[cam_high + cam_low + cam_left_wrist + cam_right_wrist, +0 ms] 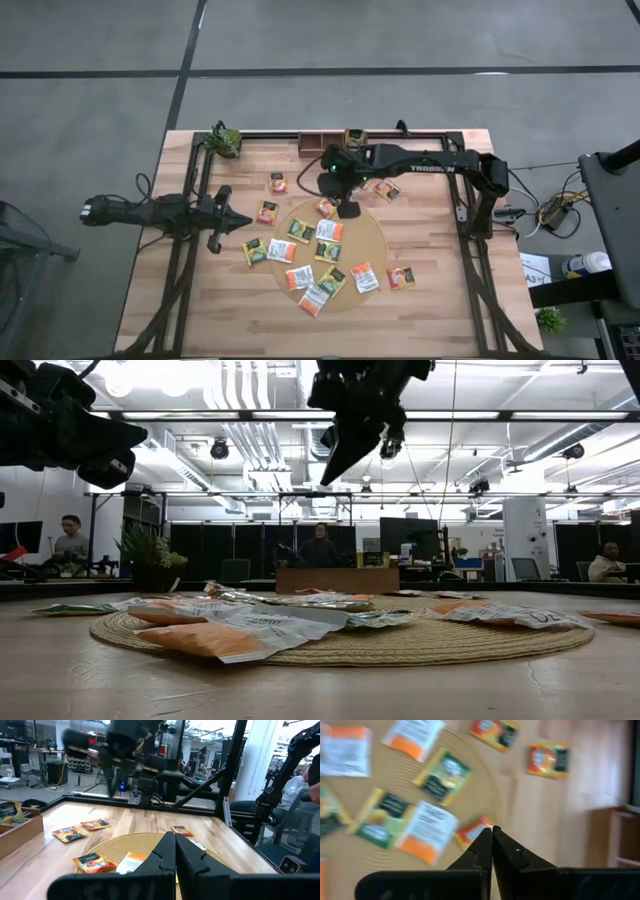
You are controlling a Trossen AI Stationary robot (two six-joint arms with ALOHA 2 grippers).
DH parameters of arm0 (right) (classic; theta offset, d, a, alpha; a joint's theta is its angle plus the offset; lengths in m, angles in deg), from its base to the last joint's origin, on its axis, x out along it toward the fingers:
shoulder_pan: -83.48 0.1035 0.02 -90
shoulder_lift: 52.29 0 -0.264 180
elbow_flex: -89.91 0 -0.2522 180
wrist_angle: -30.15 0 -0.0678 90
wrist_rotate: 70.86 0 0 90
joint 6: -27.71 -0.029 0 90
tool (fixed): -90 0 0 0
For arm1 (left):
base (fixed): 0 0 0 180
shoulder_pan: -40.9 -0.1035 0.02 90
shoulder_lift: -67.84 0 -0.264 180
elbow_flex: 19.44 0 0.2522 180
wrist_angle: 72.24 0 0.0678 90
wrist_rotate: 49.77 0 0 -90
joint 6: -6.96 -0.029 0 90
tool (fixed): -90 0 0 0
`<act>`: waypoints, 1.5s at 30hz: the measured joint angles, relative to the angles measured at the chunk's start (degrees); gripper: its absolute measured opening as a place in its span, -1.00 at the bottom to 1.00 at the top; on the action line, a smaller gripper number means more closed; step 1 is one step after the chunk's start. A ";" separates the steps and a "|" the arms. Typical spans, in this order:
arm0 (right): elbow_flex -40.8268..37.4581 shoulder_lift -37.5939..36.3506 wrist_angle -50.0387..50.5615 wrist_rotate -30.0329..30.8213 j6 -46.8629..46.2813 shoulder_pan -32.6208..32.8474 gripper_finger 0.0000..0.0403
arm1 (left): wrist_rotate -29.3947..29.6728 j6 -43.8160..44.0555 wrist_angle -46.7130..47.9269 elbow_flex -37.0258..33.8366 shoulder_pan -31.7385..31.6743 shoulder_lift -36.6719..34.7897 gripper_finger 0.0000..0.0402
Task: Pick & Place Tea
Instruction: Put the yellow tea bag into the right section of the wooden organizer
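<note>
Tea sachets (316, 260) lie scattered flat over the round woven mat (372, 240) at the middle of the wooden tabletop (430, 300), with several more on the bare wood around it: two near the far-left side of the mat, one pair off its left edge, one off its right edge, two by the far side under the right arm. Colours are mixed: orange, white with orange, dark green with yellow.

Right gripper (348, 210) hangs above the far rim of the mat, fingers pressed together, holding nothing. In the low view it sits well clear of the sachets, pointing down at a slant (345, 455). Its wrist view shows the closed tips (492, 832) directly over an orange sachet (472, 831) at the mat's edge, with a white-and-orange sachet (427, 832) just beside it and green-and-yellow ones (385, 820) further across the mat. No contact with any sachet.

Left gripper (240, 221) waits at the left side of the tabletop, just off the mat's left edge, fingers shut and empty, level and aimed toward the mat (175, 852). Nearest sachets lie ahead of it on the bare wood.

A wooden compartment tray (322, 143) sits at the far edge of the tabletop; a small potted plant (224, 141) stands at the far-left corner.
</note>
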 joint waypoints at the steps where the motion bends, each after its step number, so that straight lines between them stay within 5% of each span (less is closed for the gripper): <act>1: 0.00 0.00 0.02 -1.47 -1.06 0.57 -0.96 | 0.01 0.00 0.00 -0.02 0.01 -0.02 -1.00; 11: -0.59 0.14 -0.53 -6.44 -2.24 8.06 -0.85 | 0.00 -0.01 0.00 0.00 0.00 -0.02 -1.00; 29: -0.31 2.61 0.98 0.08 9.61 12.07 0.05 | 0.00 -0.01 0.00 -0.01 0.01 -0.01 -1.00; 45: 4.13 11.49 4.02 3.80 24.83 13.08 0.09 | -0.01 0.00 0.00 -0.01 0.01 0.00 -1.00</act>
